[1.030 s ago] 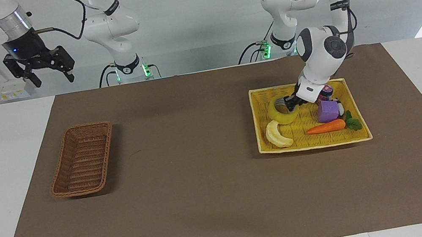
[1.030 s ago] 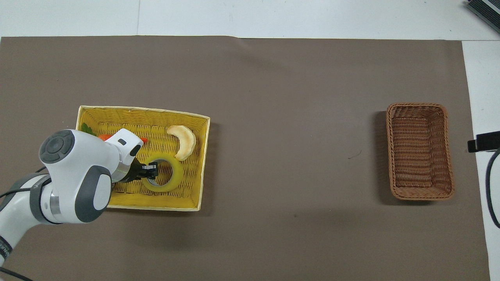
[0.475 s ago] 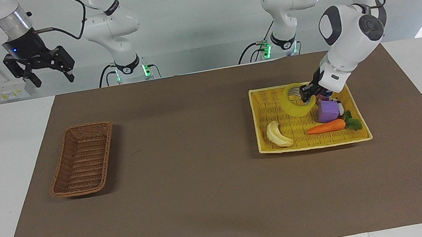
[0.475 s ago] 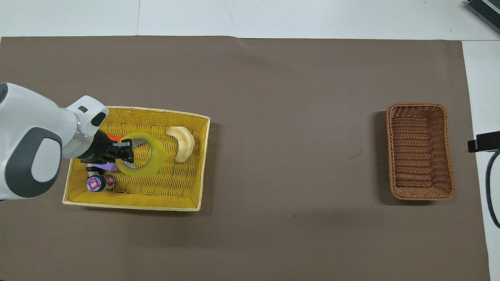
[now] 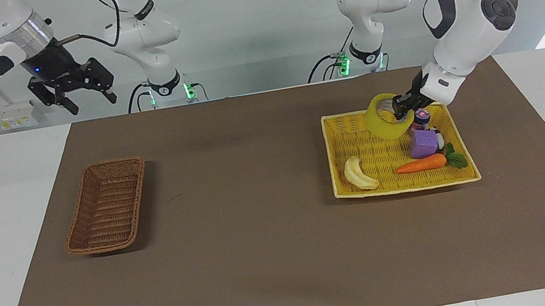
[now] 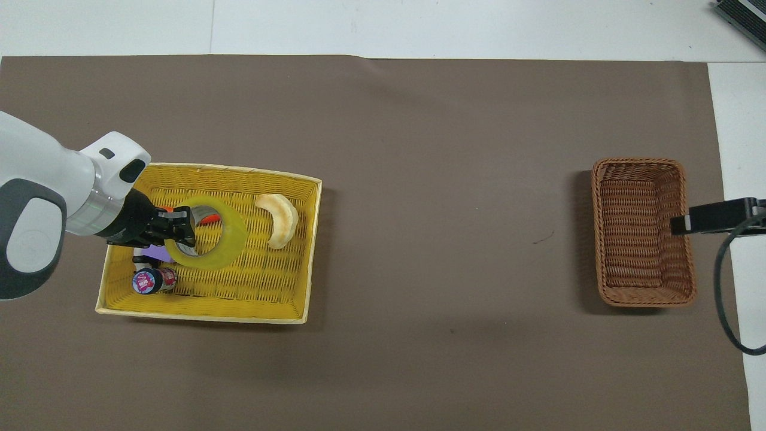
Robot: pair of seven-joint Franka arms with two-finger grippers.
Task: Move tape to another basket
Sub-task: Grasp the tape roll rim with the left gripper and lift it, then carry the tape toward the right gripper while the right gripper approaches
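Tape, lying flat in the yellow woven tray a second earlier, had risen clear of its floor and hung tilted over the tray's robot-side part, above the small bottle and purple block. The left gripper had its fingers clamped on the roll's wall, one inside the pale core, its wrist angled downward. The right gripper, fingers spread, had shifted slightly and waited raised near the dark wicker basket. A banana and a carrot lay in the tray.
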